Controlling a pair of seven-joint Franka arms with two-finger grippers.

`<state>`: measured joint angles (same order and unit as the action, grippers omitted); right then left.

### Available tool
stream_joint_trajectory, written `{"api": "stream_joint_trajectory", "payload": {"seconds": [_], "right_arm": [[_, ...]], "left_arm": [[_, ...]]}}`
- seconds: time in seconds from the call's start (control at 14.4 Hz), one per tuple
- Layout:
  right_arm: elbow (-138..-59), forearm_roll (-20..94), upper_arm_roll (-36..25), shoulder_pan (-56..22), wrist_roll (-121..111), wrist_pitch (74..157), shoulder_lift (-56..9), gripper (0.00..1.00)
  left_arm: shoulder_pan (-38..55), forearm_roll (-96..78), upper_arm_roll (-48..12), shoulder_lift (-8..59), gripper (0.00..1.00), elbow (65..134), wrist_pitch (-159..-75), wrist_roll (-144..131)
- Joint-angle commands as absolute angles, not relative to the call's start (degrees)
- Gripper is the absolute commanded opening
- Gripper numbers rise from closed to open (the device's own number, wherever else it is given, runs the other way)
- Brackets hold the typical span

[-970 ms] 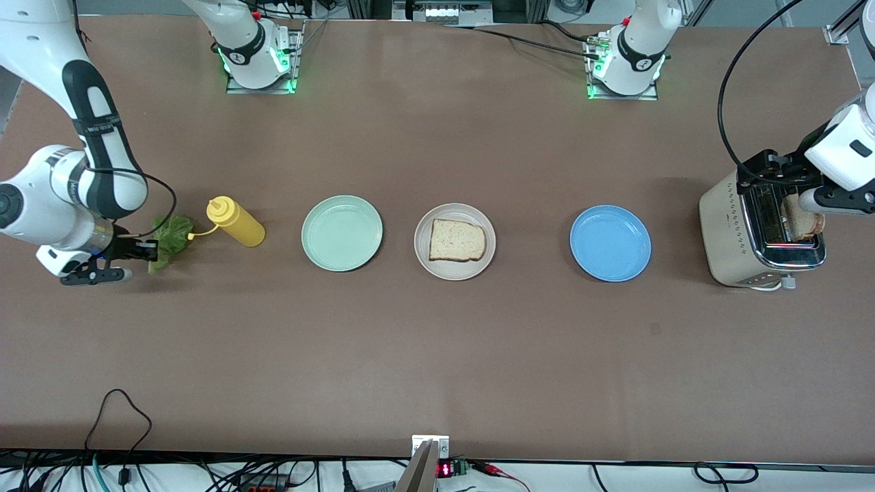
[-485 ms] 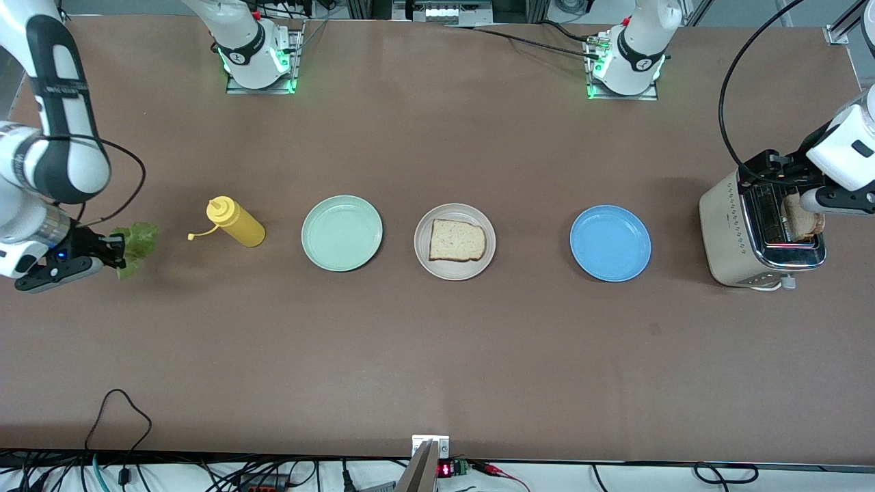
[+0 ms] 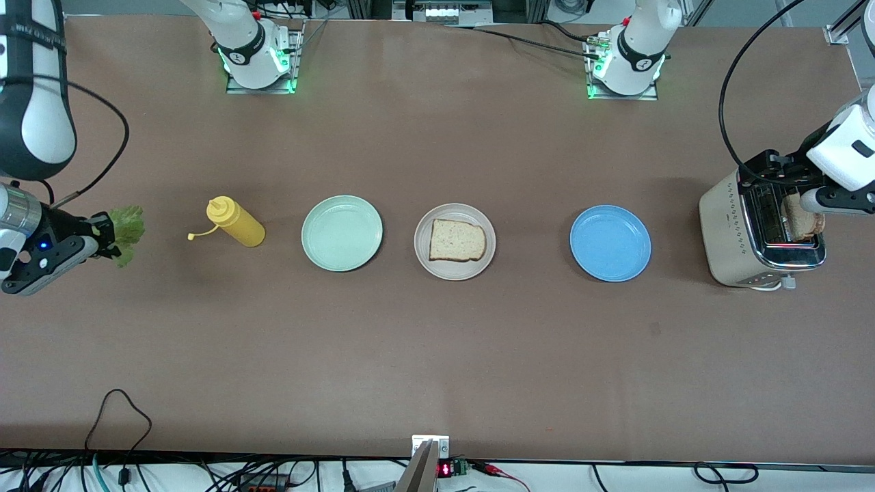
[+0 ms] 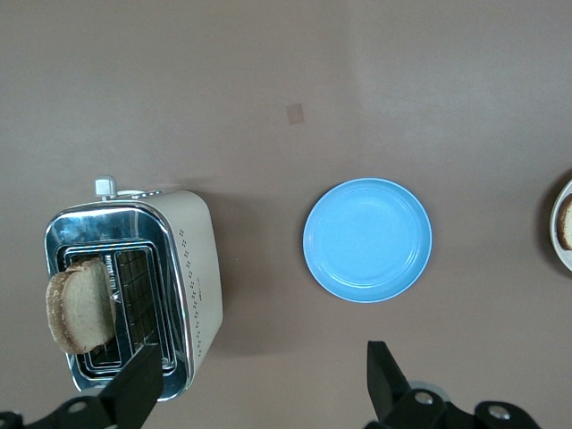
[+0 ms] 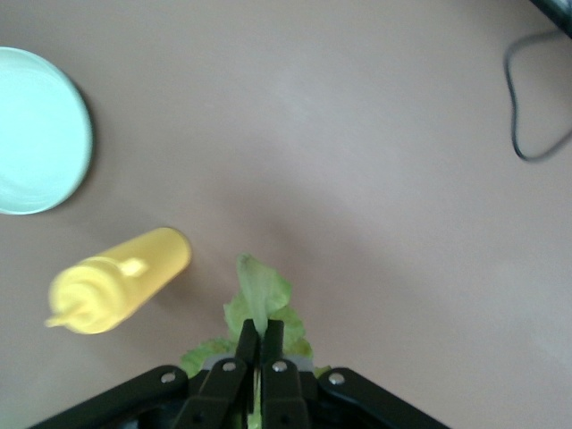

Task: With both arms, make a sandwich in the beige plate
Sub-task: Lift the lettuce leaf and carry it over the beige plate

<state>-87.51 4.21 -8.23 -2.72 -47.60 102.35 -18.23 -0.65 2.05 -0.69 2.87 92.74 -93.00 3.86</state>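
Lettuce (image 3: 126, 232) pinched in right gripper (image 3: 102, 236) above table's right-arm end, next carrying to bread (image 3: 457, 240) on beige plate (image 3: 454, 268); left gripper (image 4: 259, 380) spread wide over toaster (image 3: 759, 236) holding second slice (image 4: 79, 304).

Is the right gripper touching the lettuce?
Touching: in the right wrist view the right gripper has its fingers shut on the lettuce.

The toaster (image 4: 134, 286) hides the lower part of the bread slice (image 4: 79, 304) standing in it.
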Motion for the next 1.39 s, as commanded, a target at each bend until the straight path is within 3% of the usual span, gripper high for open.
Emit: {"api": "stream_joint_trajectory", "payload": {"seconds": [0.0,0.48,0.76,1.32], "right_arm": [[-81.4,4.04,-8.61,-7.54,-48.87,95.73,-18.9,0.03],[-78.67,4.48,-8.17,-23.53,-52.03,95.45,-18.9,0.03],[-74.8,4.57,-8.17,-33.03,-48.01,97.55,-23.02,0.03],[-74.79,8.26,-8.26,-45.25,-40.28,116.16,-34.09,0.01]], "left_arm": [[-0.62,1.67,-0.35,2.11,1.0,93.43,-92.72,5.36],[-0.7,1.67,-0.35,2.11,1.0,93.43,-92.64,5.36],[-0.7,1.67,-0.35,2.11,1.0,93.43,-92.72,5.36],[-0.7,1.67,-0.35,2.11,1.0,93.43,-92.64,5.36]]}}
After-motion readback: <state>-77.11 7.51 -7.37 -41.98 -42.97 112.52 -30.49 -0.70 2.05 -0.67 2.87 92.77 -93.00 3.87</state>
